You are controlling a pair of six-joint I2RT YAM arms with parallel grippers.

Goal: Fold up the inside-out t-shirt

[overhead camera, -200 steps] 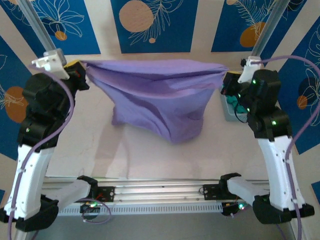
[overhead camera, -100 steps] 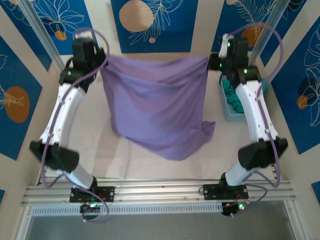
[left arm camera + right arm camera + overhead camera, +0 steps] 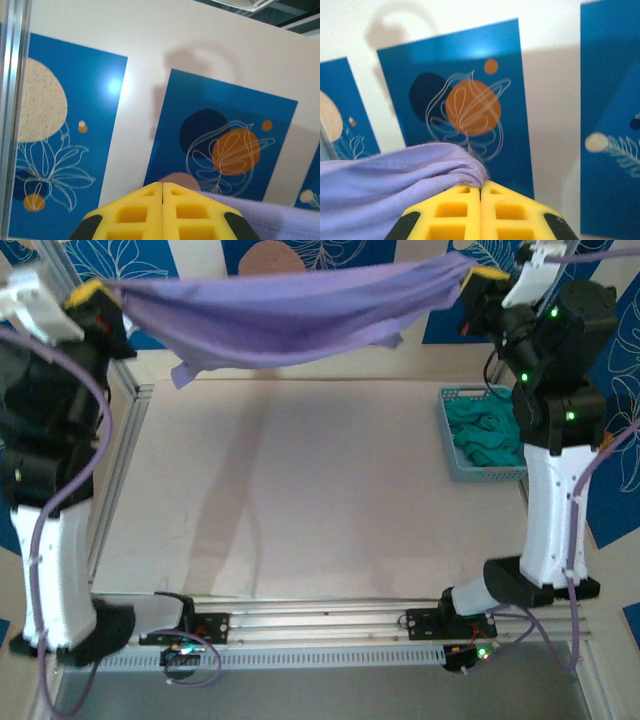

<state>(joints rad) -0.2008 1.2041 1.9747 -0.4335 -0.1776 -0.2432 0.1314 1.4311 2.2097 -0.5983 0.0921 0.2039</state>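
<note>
Left gripper (image 3: pixel 97 292) and right gripper (image 3: pixel 478 276), jaws closed, hold the t-shirt (image 3: pixel 290 315) taut at frame top — over-tension could pull an edge free.

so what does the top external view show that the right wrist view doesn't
Top external: the left tool, the pale table and the light-blue plastic basket of teal-green cloth. Right wrist: the stitched hem bunched against the yellow fingers. Both: the lavender-purple cloth t-shirt pinched in the shut right tool.
</note>
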